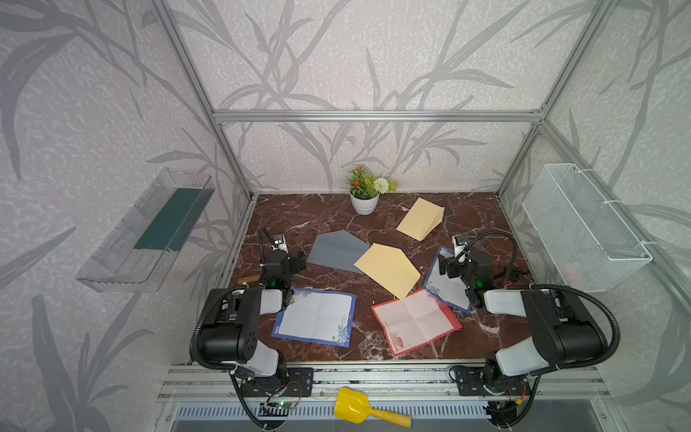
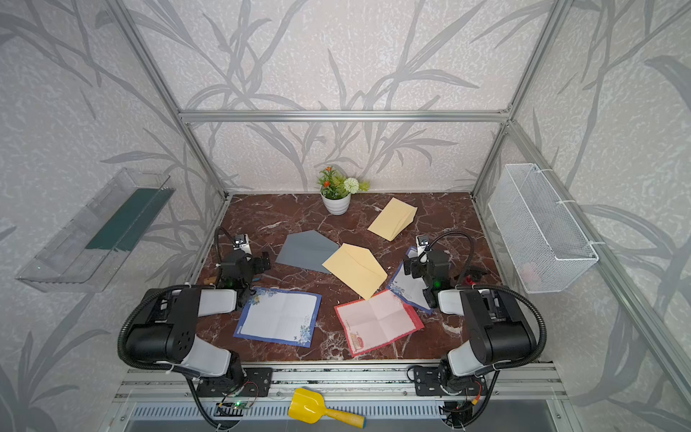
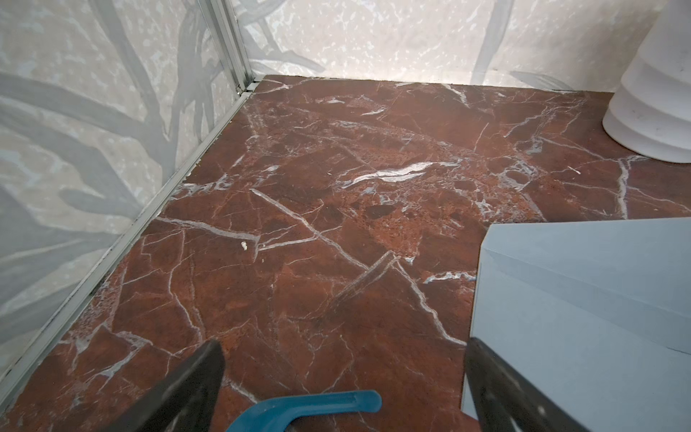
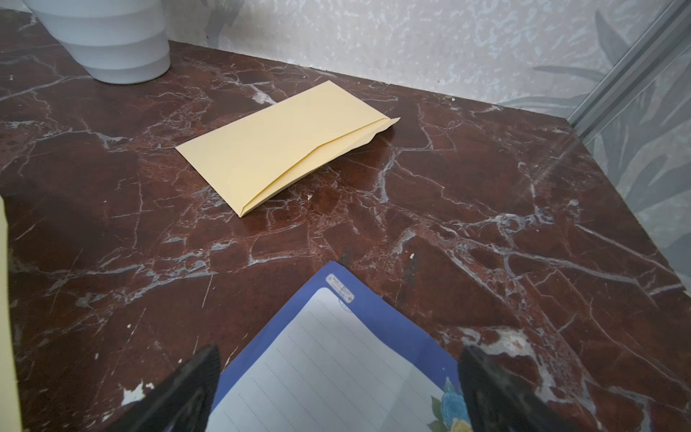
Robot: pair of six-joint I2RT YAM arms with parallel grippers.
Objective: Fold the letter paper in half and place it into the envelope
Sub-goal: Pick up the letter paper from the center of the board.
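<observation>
Judging by the layout, nothing is done yet: the blue-edged letter paper (image 1: 316, 318) is seen flat and unfolded by the front edge of the table (image 1: 299, 224), the yellow envelope (image 1: 389, 269) is laid mid-table, and the left gripper (image 3: 344, 348) and right gripper (image 4: 339, 351) are spread wide, empty.

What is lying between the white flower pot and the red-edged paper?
The nearer yellow envelope lies flat between the flower pot and the red-edged paper. Both top views show it.
</observation>
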